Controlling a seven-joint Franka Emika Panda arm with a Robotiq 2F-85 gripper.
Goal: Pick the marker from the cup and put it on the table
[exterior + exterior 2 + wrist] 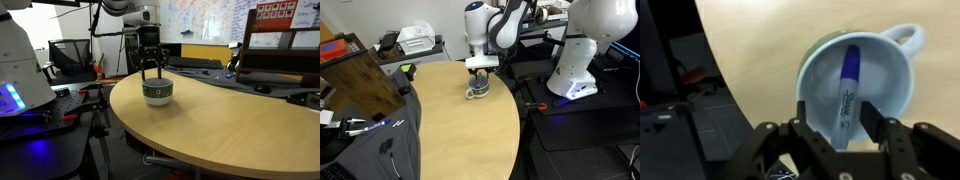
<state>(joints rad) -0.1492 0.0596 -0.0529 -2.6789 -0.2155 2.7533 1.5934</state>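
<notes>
Wrist view: the gripper (836, 110) is hovering with its jaws parted, gripping nothing and flanking the lower end of the marker (848, 85). The marker is lying slanted inside the cup (890, 95), which is sitting on the table (750, 40) near its edge.

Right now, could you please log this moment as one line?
white green-banded cup: upright on tan wood-grain table | blue-capped slim marker: inside cup, ungrasped | Robotiq gripper: open, straddling marker
</notes>
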